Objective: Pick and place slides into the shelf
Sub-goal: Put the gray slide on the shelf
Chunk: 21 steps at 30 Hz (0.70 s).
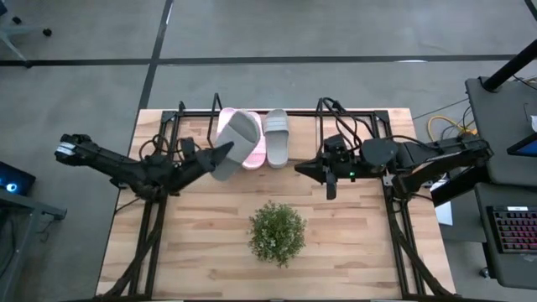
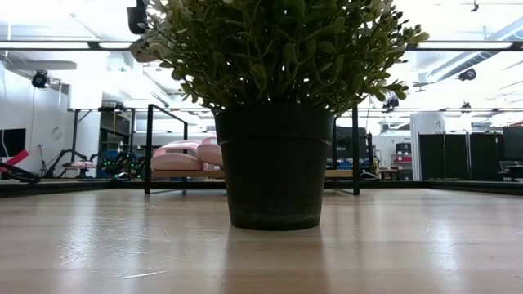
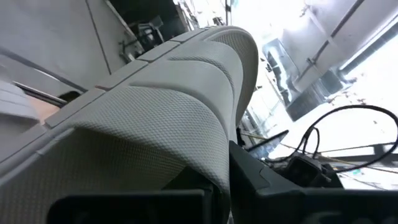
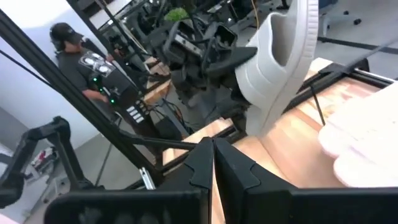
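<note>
Grey slide [image 1: 234,144] (behind plant [image 2: 278,106] low)

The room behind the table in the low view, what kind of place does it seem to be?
Probably a robotics lab or workshop. Beyond the potted plant stand metal equipment racks under a high ceiling with exposed pipes, and the right wrist view shows a person sitting among electronics.

The shelf [image 1: 277,117] stands at the counter's [image 1: 193,252] far edge, slides [image 1: 267,138] lying on it. The left gripper [image 1: 225,151] holds one slide [image 1: 235,143] above them. The plant [image 1: 276,232] stands nearer, mid-counter; the right gripper [image 1: 304,169] hangs right of the slides.
</note>
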### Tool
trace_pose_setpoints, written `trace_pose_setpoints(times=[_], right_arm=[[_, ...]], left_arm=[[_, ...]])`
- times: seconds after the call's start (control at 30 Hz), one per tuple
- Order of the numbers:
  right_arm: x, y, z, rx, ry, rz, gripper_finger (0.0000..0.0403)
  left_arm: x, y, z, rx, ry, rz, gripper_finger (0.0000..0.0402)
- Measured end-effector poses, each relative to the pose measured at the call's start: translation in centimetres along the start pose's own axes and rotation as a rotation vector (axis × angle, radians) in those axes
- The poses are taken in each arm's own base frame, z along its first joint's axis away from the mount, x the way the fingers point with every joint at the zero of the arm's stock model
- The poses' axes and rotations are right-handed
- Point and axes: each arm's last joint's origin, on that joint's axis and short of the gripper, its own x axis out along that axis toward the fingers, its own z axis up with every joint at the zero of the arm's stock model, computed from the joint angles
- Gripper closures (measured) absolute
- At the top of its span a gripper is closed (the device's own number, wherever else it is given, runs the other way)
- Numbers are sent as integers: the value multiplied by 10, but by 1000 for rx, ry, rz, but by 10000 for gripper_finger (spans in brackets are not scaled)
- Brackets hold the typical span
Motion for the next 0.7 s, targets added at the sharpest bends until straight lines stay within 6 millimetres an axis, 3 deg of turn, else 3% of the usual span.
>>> trace_pose_setpoints(times=[0.17,0.5,0.7], right_arm=[[1,-12,-16,28,24,-27,394],[2,-40,-46,186,30,-60,394],[-6,-45,-51,222,-19,-4,364]], left_arm=[[12,2,-1,-3,20,-18,402],[47,-18,-9,-68,5,-30,402],[66,-32,-13,-75,-9,-42,402]])
